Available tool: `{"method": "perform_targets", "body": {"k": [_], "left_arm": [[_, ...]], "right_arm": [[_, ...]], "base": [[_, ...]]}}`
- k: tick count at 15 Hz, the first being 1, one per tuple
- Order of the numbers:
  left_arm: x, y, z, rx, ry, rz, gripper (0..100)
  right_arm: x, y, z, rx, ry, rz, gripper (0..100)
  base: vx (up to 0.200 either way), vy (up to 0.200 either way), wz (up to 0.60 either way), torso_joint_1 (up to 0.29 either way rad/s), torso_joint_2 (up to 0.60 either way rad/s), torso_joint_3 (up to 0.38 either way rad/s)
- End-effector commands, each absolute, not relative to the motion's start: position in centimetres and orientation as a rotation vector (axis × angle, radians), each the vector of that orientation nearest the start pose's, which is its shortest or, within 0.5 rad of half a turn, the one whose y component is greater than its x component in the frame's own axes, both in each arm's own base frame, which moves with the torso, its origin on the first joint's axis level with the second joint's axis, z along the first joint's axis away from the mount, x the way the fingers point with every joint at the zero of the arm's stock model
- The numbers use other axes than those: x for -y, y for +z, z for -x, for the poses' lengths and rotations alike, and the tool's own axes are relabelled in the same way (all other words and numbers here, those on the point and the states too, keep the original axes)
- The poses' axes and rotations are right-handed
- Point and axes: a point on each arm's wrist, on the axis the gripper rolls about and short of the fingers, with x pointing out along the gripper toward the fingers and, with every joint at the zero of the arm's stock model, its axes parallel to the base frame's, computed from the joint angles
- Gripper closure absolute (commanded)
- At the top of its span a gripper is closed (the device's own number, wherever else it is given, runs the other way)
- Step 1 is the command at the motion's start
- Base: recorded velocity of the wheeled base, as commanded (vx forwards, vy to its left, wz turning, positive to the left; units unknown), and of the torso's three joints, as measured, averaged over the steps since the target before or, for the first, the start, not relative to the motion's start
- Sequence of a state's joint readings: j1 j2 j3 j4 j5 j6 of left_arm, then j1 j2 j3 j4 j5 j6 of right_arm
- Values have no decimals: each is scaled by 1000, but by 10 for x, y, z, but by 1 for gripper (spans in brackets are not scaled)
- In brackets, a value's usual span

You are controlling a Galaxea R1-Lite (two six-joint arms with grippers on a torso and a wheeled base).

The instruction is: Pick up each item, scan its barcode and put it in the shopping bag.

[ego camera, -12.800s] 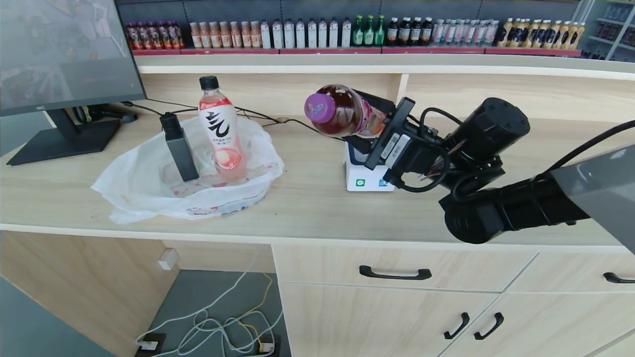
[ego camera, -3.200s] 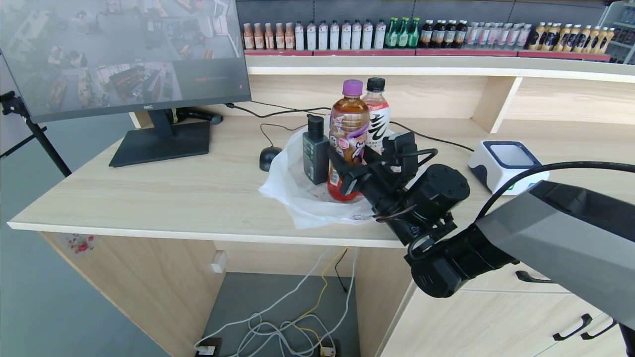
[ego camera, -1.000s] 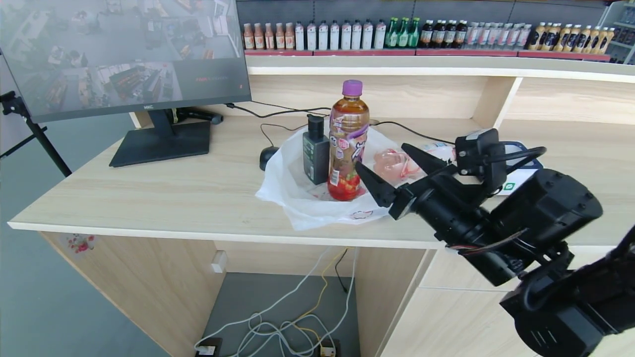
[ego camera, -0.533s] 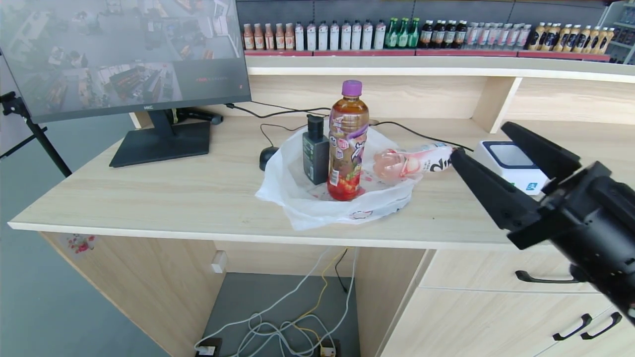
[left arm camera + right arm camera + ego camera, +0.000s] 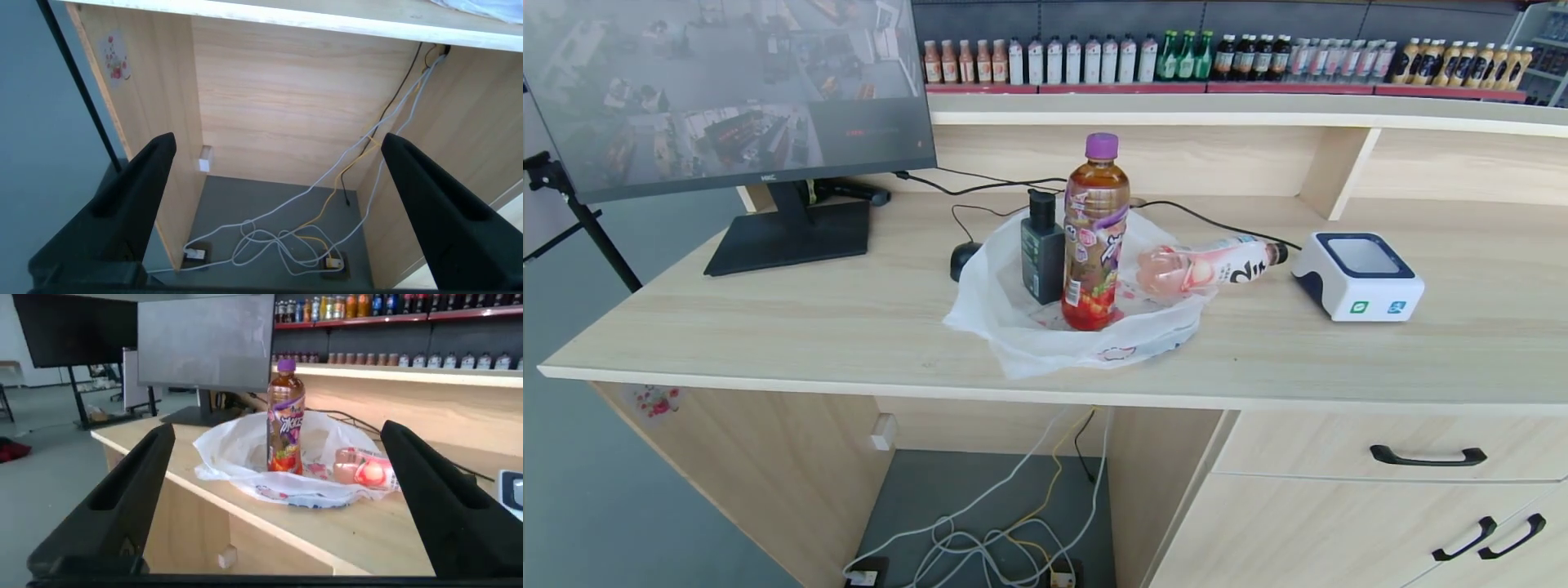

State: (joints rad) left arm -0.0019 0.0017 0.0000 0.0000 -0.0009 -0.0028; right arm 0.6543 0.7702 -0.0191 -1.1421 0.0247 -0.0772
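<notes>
The left tool [image 5: 278, 143] has its fingers spread wide with nothing between them. It hangs below the tabletop [image 5: 809, 318], facing the open bay under it, where cables [image 5: 278, 241] lie tangled on the floor. The right tool [image 5: 278, 429] is also spread wide and holds nothing. It sits off the tabletop's front edge, facing the bag across it.

The tabletop is pale wood with a raised ledge along its back. Drawers [image 5: 1421, 457] with black handles are under its right part. A monitor [image 5: 727, 82] stands on the left rear, on a black foot. Behind the ledge, a shelf [image 5: 1217, 86] carries a long row of drinks.

The bag [image 5: 1013, 327] is white plastic, laid open and flattened near the middle of the tabletop, close to the front edge. The scanner [image 5: 1356, 278], white with a dark window on top, stands to the right of the bag and apart from it.

The tea bottle [image 5: 1094, 237], with a purple cap, stands upright in the bag. The pink bottle [image 5: 1209, 265] lies on its side to its right. Its base rests on the bag's right edge, and its black cap points at the scanner, near it but not touching. The dark bottle [image 5: 1042, 257], flat and black-capped, stands upright in the bag just to the left of the tea bottle. A mouse [image 5: 965, 260] sits by the bag's left rear edge.
</notes>
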Motion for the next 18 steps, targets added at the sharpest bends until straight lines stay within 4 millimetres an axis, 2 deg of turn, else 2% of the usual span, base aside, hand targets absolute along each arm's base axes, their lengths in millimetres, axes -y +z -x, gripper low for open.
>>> {"method": "perform_targets", "body": {"k": [1,4,5,9,13,16,18], "left_arm": [[0,76,23,-2,-2,3,0],[0,76,23,-2,-2,3,0],[0,76,23,-2,-2,3,0],[0,76,23,-2,-2,3,0],[0,76,23,-2,-2,3,0],[0,76,23,-2,-2,3,0],[0,76,23,-2,-3,3,0]], "right_arm": [[1,167,3,370,687,-34,0],[15,137,21,214,698,30,0],[16,117,23,160,709,70,0],[13,84,18,105,718,149,0],[13,83,18,104,692,149,0],[15,84,17,93,545,130,0],[14,84,16,40,531,140,0]], "base": [[0,0,0,0,0,0],[0,0,0,0,0,0],[0,0,0,0,0,0],[0,0,0,0,0,0],[0,0,0,0,0,0],[0,0,0,0,0,0],[0,0,0,0,0,0]]}}
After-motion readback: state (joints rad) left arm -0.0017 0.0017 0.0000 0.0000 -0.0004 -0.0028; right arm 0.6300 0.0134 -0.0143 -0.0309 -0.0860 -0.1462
